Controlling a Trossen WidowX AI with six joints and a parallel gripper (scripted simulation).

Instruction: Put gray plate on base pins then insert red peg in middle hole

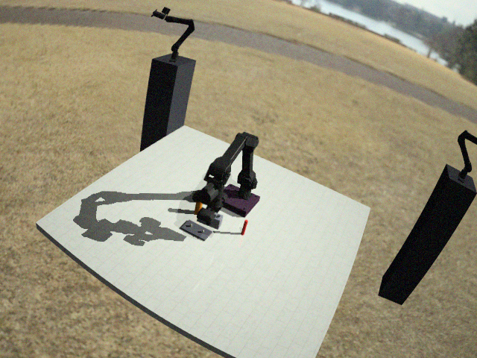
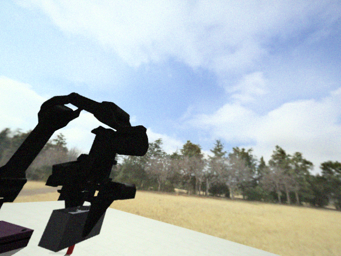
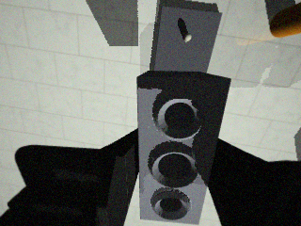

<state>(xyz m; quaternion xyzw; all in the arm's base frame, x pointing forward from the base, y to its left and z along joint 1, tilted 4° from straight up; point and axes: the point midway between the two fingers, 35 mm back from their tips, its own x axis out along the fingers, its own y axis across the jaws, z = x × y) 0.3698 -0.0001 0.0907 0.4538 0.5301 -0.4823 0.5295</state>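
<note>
My gripper (image 1: 209, 218) (image 2: 80, 220) (image 3: 169, 132) is shut on the gray plate (image 1: 218, 222) (image 2: 62, 227) (image 3: 147, 134), across its sides. The plate is held above the table, its three holes showing in the wrist view. The dark gray base (image 1: 196, 230) (image 3: 188, 58) lies on the table, beyond the plate's far end in the wrist view. Both base pins stand bare in the top view; only one pin (image 3: 187, 38) shows in the wrist view. The red peg (image 1: 244, 227) (image 2: 70, 249) stands upright on the table, apart from the base; the plate hides most of it in the exterior view.
An orange cylinder (image 1: 197, 208) (image 3: 287, 24) stands near the base, partly hidden by the arm in the top view. A purple block (image 1: 250, 203) (image 2: 12, 232) lies by the arm's foot. Two black pillars (image 1: 165, 100) (image 1: 427, 235) bearing small arms stand beyond the table edges.
</note>
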